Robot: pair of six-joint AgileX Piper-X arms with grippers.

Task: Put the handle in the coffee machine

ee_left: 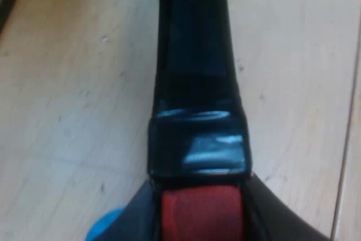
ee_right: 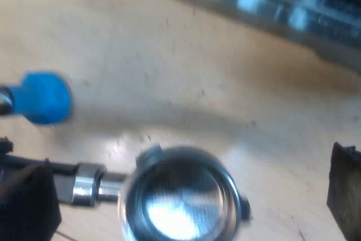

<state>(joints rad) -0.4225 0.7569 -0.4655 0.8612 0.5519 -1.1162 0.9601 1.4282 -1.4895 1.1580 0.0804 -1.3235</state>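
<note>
Wooden tabletop point(ee_left: 67, 111) below: my left gripper point(ee_left: 200, 215) clamps the handle point(ee_left: 194, 55), which points straight ahead; my right gripper point(ee_right: 189, 193) gapes empty above the basket point(ee_right: 177, 204).

Warm light, glare inside metal holder point(ee_right: 179, 198)

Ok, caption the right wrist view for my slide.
Empty metal holder viewed from above, blue tamper nearby, wooden table beneath.
</note>
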